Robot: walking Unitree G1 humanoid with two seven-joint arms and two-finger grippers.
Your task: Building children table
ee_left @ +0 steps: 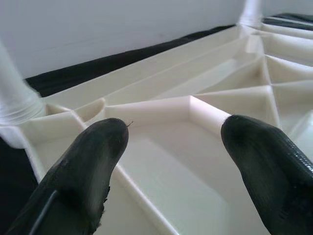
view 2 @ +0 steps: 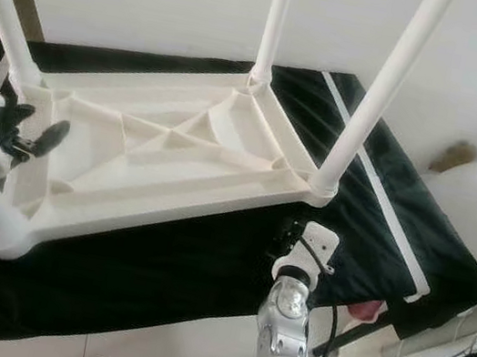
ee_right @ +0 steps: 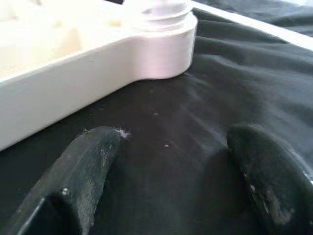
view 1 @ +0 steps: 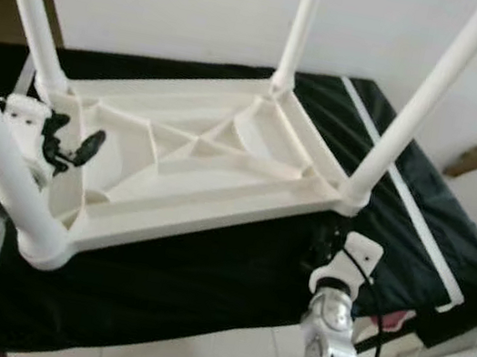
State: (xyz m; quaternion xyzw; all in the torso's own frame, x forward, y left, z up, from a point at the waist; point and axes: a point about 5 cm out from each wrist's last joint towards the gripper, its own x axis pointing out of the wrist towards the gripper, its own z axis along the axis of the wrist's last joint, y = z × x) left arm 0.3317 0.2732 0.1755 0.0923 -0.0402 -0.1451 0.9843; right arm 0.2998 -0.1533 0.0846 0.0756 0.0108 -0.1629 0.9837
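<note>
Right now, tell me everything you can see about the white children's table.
The white children's table lies upside down on a surface under a black cloth. It looks like moulded matte plastic, with its ribbed underside facing up. Four round legs stand upward from sockets at its corners, running past the top of the picture. The left claw is open at the table's left end, its fingers over a recess near the rim; I can't tell if they touch. The right claw is open over the cloth, just short of the near right corner.
</note>
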